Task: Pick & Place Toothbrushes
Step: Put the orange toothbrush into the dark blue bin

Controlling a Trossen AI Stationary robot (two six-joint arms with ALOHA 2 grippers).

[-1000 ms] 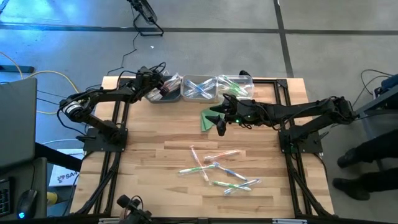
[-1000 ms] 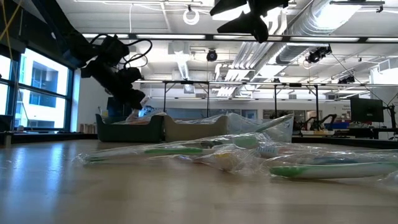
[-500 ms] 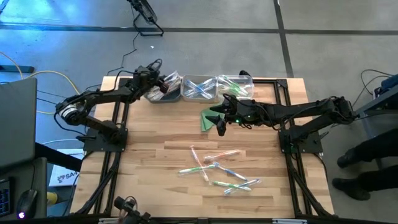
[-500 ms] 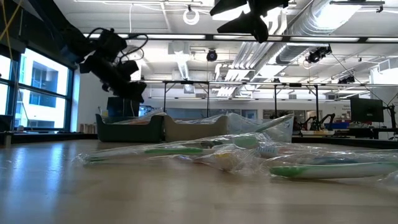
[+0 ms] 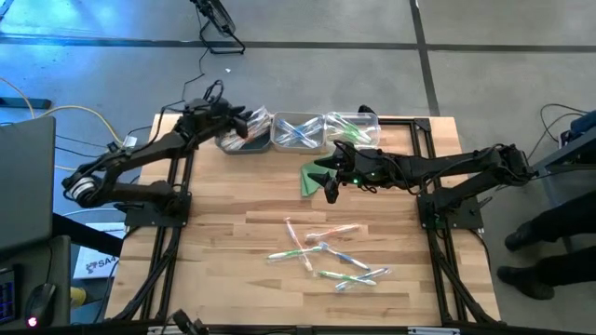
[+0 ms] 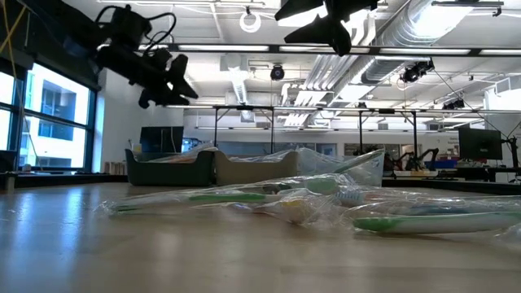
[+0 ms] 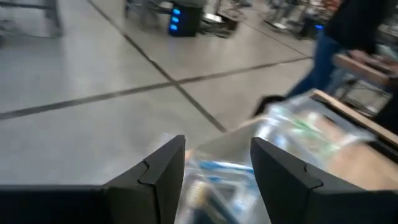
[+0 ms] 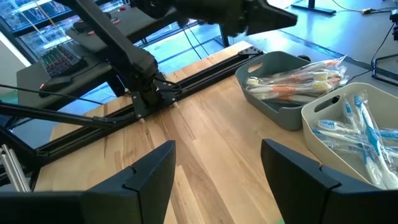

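Several wrapped toothbrushes [image 5: 326, 257] lie loose on the wooden table's near middle, close to the low camera [image 6: 269, 195]. Three bins stand along the far edge. The grey bin [image 5: 244, 141] holds orange-accented ones [image 8: 292, 81], the beige bin [image 5: 298, 133] blue ones [image 8: 364, 121], and the clear bin [image 5: 352, 126] green ones. My left gripper [image 5: 242, 122] hangs open above the grey bin, with nothing between its fingers [image 7: 217, 149]. My right gripper [image 5: 324, 184] waits open over the table's middle, beside a folded green triangle [image 5: 307, 182].
Black frame rails [image 5: 177, 200] run along the table's left and right sides. Bare wood [image 5: 233, 242] lies between the bins and the loose pile. A person's legs [image 5: 540, 251] show beyond the right edge.
My left gripper has risen from just over the grey bin to well above it. On the way it drew slightly toward the table's far left corner and tipped up from pointing steeply down to nearly level. My right arm has kept still.
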